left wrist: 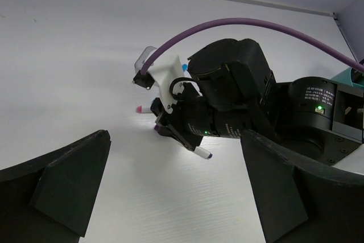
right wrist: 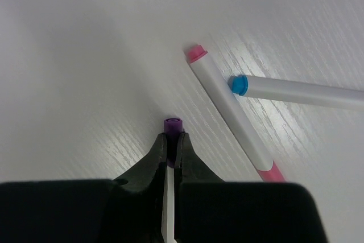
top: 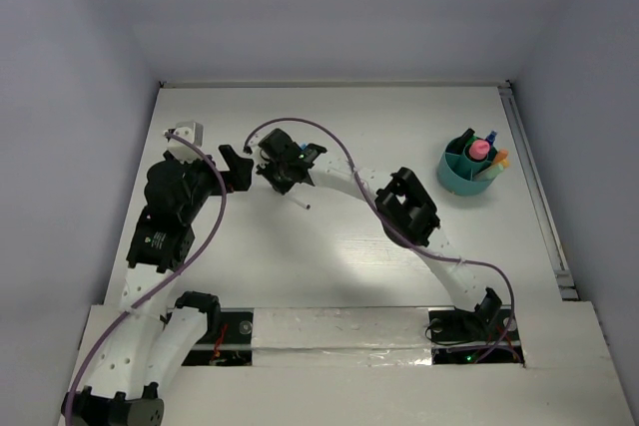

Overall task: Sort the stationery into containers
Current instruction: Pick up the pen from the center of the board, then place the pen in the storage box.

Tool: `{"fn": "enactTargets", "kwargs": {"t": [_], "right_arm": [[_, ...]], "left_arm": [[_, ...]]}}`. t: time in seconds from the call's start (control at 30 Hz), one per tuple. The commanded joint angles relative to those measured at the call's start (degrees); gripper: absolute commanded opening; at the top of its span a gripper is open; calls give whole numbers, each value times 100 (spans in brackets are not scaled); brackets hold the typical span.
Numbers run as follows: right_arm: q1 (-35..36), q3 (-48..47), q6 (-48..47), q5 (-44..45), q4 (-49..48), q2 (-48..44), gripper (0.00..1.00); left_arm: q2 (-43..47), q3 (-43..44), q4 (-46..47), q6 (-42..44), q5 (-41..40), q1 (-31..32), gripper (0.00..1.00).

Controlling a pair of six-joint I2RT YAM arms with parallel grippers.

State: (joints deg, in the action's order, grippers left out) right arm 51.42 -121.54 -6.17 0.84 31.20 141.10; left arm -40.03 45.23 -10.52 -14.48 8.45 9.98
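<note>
My right gripper point(right wrist: 172, 140) is shut on a thin white marker with a purple cap point(right wrist: 173, 123), low over the table. Next to it lie a pink-capped marker point(right wrist: 230, 112) and a blue-capped marker point(right wrist: 296, 91), the blue cap right by the pink-capped one's barrel. From above, the right gripper point(top: 283, 172) is at the back centre-left and the held marker's tail point(top: 303, 204) pokes out toward the front. My left gripper point(top: 235, 167) stands open just left of it, nothing between its fingers point(left wrist: 68, 186). The teal holder point(top: 469, 169) at the far right holds several pieces of stationery.
A small white block point(top: 185, 132) sits on the left arm's wrist. The right arm point(top: 404, 207) stretches diagonally across the table's middle. A rail point(top: 534, 187) runs along the right edge. A purple cable point(left wrist: 256, 24) arcs over the right wrist.
</note>
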Motion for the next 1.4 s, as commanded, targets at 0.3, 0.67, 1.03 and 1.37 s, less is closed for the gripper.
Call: {"fn": "enactTargets", "kwargs": {"t": [0.3, 0.67, 1.03, 1.37], "right_arm": [[-114, 2341, 960, 774, -2621, -2725, 0], [-2468, 7238, 1171, 3088, -6230, -6848, 0], [-3630, 8480, 285, 3695, -8401, -7115, 0], [-3683, 8831, -209, 4318, -9281, -6385, 0]], "left_arm": [[162, -50, 253, -46, -10, -40, 99], [224, -67, 323, -72, 421, -40, 99], [312, -41, 235, -11, 263, 294, 99], [382, -23, 191, 15, 193, 523, 99]]}}
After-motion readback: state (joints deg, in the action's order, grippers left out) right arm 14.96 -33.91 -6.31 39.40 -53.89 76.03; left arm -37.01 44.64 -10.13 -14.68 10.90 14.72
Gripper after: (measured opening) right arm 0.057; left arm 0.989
